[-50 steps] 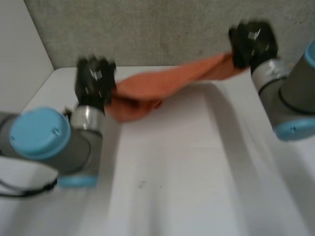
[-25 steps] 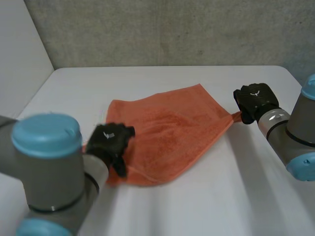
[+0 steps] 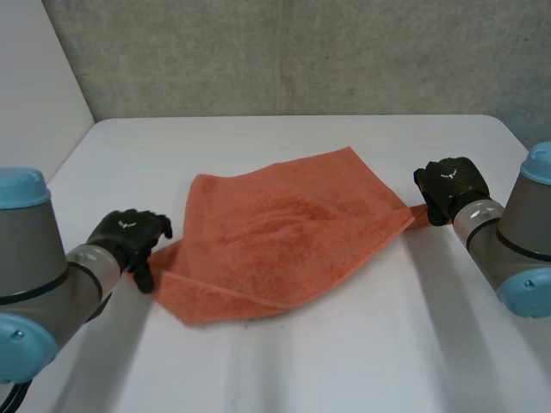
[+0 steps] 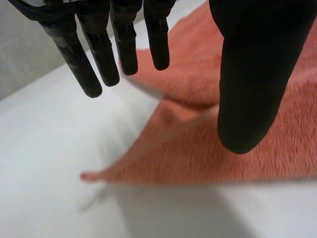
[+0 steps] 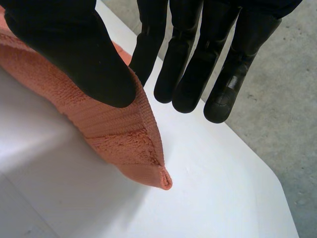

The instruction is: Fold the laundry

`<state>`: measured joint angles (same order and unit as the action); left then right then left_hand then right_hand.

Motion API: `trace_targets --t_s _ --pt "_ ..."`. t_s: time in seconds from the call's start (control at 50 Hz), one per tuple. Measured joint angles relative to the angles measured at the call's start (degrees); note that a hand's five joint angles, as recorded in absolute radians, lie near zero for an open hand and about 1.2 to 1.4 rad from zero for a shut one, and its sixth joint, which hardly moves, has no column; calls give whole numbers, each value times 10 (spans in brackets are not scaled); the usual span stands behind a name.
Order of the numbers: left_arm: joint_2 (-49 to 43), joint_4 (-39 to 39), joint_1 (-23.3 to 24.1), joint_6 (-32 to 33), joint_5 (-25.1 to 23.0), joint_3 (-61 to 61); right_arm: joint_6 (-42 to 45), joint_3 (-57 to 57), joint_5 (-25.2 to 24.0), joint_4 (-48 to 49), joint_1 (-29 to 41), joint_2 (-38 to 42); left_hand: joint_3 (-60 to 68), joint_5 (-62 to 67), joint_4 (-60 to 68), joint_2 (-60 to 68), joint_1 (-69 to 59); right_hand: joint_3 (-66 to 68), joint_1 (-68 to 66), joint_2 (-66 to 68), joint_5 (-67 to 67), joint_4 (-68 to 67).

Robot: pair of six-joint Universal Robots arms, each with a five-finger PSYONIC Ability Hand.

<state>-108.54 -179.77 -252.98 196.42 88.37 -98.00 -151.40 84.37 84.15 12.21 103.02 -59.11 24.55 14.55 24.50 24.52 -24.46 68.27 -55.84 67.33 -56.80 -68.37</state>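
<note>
1. Head view: the orange towel (image 3: pixel 284 241) lay rumpled at mid-counter (image 3: pixel 344 361), and its near edge seemed doubled over. The left robot hand (image 3: pixel 129 237) sat just beside the towel's left corner. The right robot hand (image 3: pixel 449 185) was at the right corner, with cloth drawn toward it.
2. Left wrist view: the fingers (image 4: pixel 99 64) were straight and spread, and the thumb hung above the cloth. It grasped nothing and was released. The left corner lay flat on the counter.
3. Right wrist view: the thumb pinched the right corner against a finger, so this robot hand was grasping the towel, with the corner lifted.
4. Risk: with only one corner held, a rightward pull would likely drag the whole towel and deepen the wrinkles. The thin pinch could also slip.
</note>
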Motion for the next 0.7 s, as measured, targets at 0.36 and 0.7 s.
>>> trace_targets --t_s 0.36,0.7 --pt "-35 -13 -58 -1 -8 -22 12 3 3 -3 -1 1 284 285 286 285 -296 0 0 0 0 0" --pt "28 -59 -49 4 -29 -15 17 -35 -1 -101 -9 -95 450 441 451 451 -424 0 0 0 0 0"
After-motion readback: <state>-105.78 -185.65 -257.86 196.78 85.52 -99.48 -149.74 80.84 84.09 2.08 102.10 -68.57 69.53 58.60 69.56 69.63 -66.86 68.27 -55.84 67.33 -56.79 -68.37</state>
